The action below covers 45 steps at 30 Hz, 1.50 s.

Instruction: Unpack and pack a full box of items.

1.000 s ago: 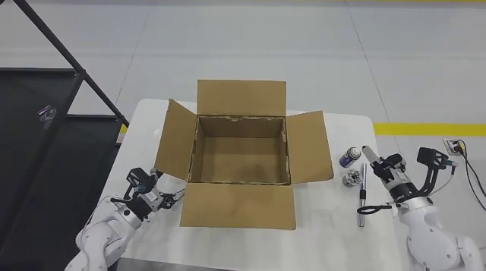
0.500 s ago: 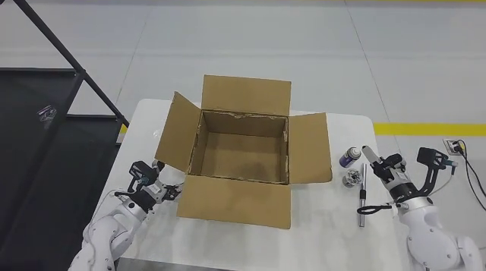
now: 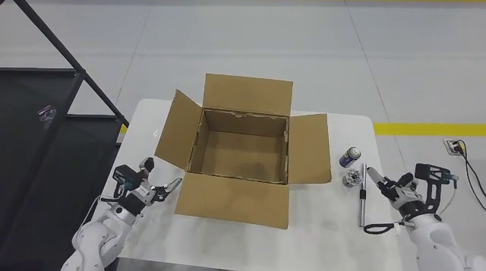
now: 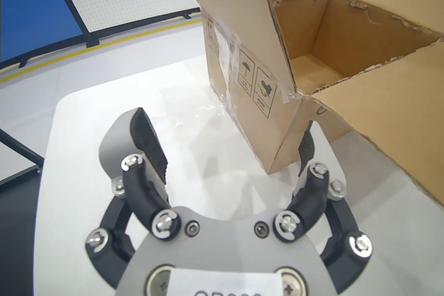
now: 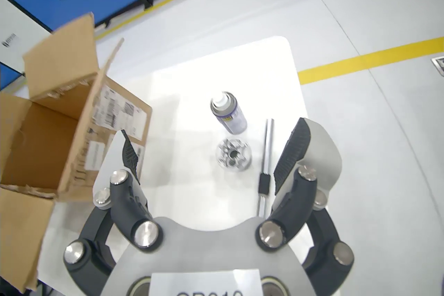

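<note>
An open cardboard box (image 3: 239, 157) stands mid-table with all flaps spread; what I see of its inside is bare (image 4: 314, 66). My left gripper (image 3: 161, 175) hovers open just off the box's front left corner (image 4: 274, 151), holding nothing (image 4: 223, 122). Right of the box stand a purple spray can (image 3: 350, 156) and a metal flange (image 3: 350, 180), with a thin metal rod (image 3: 363, 204) lying beside them. My right gripper (image 3: 401, 178) is open and empty near the table's right edge, just right of the can (image 5: 229, 113), flange (image 5: 233, 155) and rod (image 5: 266, 151).
The white table (image 3: 319, 233) ends close to both arms. A black metal frame (image 3: 68, 81) rises left of the table. The box's right flap (image 5: 104, 96) stands up between the box and the loose items.
My left gripper has stayed open and risen a little beside the box's front flap. The box has turned slightly. My right arm has drawn back toward the front right corner.
</note>
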Each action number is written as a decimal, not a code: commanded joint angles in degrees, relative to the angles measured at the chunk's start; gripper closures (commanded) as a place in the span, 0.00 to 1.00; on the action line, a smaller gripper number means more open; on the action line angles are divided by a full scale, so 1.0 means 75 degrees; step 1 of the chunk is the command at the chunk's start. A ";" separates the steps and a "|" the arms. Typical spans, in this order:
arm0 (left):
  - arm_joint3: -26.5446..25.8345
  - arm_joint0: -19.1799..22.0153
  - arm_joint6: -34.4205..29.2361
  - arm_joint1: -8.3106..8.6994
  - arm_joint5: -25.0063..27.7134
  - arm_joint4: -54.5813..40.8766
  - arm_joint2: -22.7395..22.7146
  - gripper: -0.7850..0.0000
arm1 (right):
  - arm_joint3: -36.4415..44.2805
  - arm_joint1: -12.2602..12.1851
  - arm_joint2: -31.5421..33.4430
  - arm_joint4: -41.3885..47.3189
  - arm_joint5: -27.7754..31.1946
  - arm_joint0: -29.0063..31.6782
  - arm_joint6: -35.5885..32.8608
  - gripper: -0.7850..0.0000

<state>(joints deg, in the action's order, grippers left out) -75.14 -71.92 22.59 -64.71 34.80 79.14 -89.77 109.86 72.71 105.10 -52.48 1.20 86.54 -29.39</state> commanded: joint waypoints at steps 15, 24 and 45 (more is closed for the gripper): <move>-0.0341 -0.0478 0.0533 0.0072 0.0470 -0.0529 -0.0465 0.00 | 0.0062 -0.0027 -0.0052 -0.0564 -0.0135 0.0064 -0.0316 0.00; -0.0294 -0.0711 0.0551 0.0030 0.0252 -0.1539 -0.0581 0.00 | -0.0330 -0.0118 -0.1010 -0.3555 -0.0521 -0.0337 -0.1792 0.00; -0.0458 -0.0942 0.0841 0.0022 0.0707 -0.2649 -0.0792 0.00 | -0.1755 -0.0089 -0.1511 -0.3130 -0.0731 -0.1778 -0.3101 0.00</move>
<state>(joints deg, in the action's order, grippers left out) -78.26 -78.92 29.17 -64.50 40.51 59.96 -95.70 97.59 72.05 94.05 -75.46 -4.12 73.87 -52.43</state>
